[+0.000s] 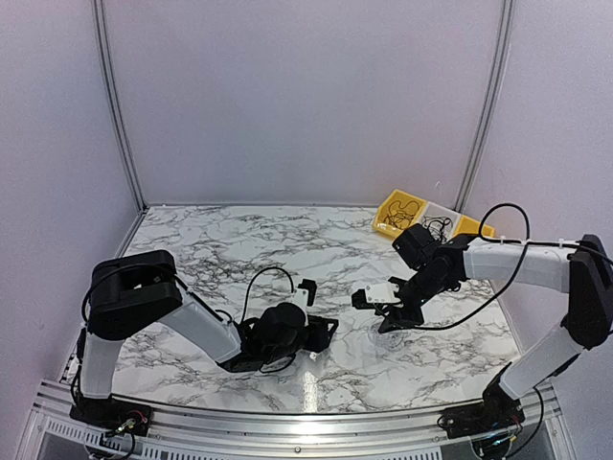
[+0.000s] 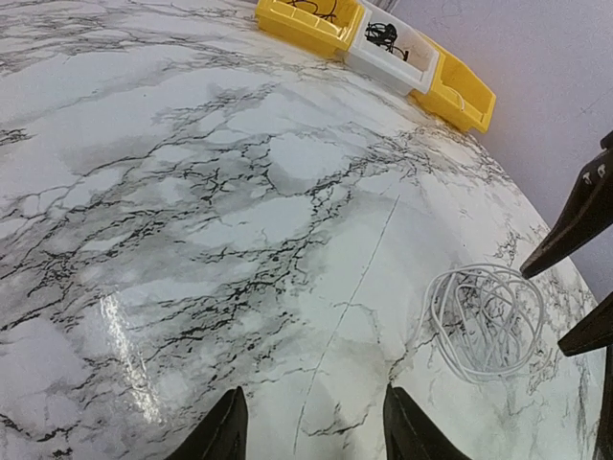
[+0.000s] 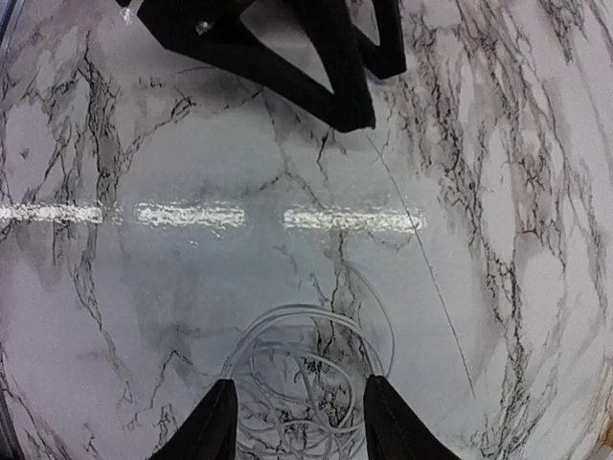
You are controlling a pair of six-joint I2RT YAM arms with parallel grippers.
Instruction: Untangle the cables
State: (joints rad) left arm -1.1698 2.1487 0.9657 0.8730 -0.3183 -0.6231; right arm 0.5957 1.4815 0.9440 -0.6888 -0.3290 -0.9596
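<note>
A loose coil of thin white cable (image 3: 306, 369) lies on the marble table; it also shows in the left wrist view (image 2: 484, 321) and faintly from above (image 1: 385, 335). My right gripper (image 3: 302, 426) is open, low over the coil, with one finger on each side of its near part. My left gripper (image 2: 316, 436) is open and empty, low over bare marble to the left of the coil. A small tangle of thin black cables (image 2: 381, 34) lies in the white bin (image 2: 407, 62) at the far right.
Two yellow bins (image 1: 397, 213) (image 1: 469, 227) flank the white bin (image 1: 436, 225) at the back right corner. The left gripper's fingers (image 3: 297, 57) show at the top of the right wrist view, close to the coil. Grey walls enclose the table.
</note>
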